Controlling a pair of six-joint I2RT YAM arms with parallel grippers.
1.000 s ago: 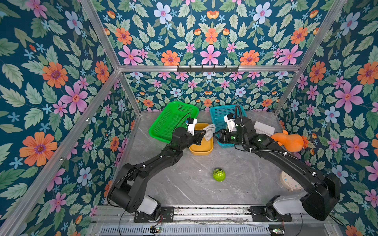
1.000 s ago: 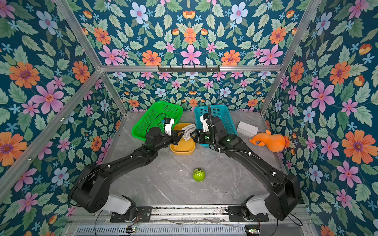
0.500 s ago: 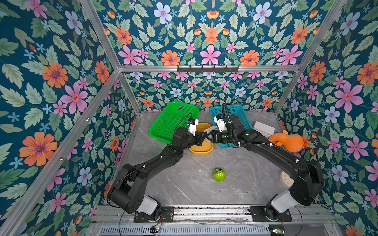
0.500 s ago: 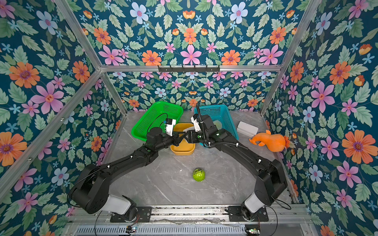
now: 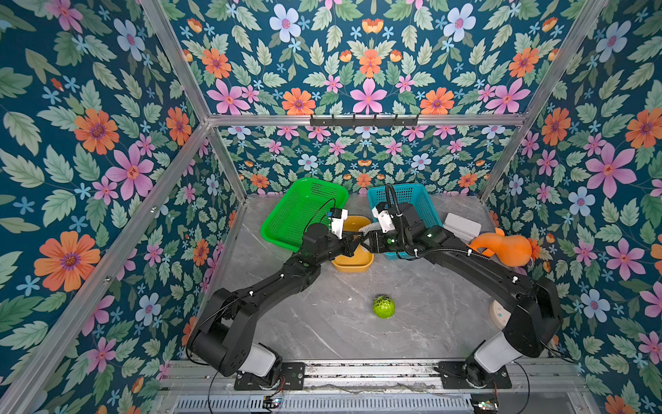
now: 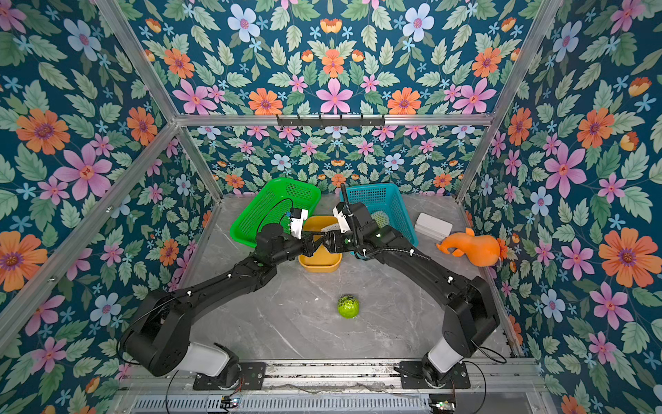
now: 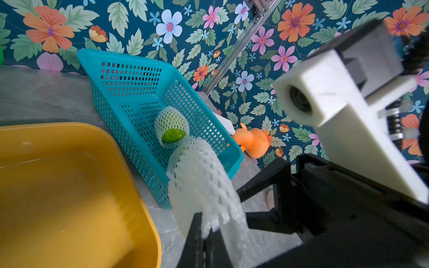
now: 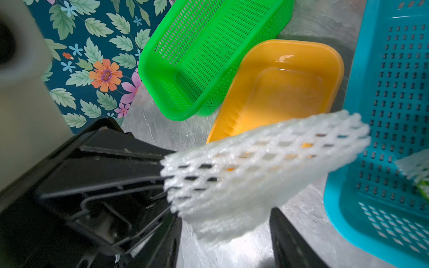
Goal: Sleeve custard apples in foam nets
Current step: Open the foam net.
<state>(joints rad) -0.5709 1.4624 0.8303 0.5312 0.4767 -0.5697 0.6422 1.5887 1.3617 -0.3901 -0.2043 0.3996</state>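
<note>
Right, take the yellow tub [image 5: 354,267] as your reference on the grey table [image 5: 322,329]. The green basket [image 5: 304,211] rests against the tub's far-left side and the teal basket [image 5: 412,195] stands just to its right, both close enough that neither arm has far to carry.

One sleeved custard apple [image 7: 171,126] lies in the teal basket with a net already round it, which suggests that this basket collects finished fruit. A bare custard apple [image 5: 384,306] sits on open table well to the near side of the tub, towards the arm bases. It is clear of everything, so you can reach it freely.

Above the tub's near-right corner the two arms meet over a loose foam net [image 8: 267,169]. Your left gripper [image 7: 205,228] is clamped on one end of the net and holds it out flat in the air for the other arm. Your right gripper [image 7: 246,205] has its jaws apart, with its fingertips at the net's edge but not closed on it.

I judge this to be the step of opening the net's mouth: the flattened tube needs a second pinch on its opposite wall before a fruit will pass. Pinch one layer only, or the mouth won't open.
</note>
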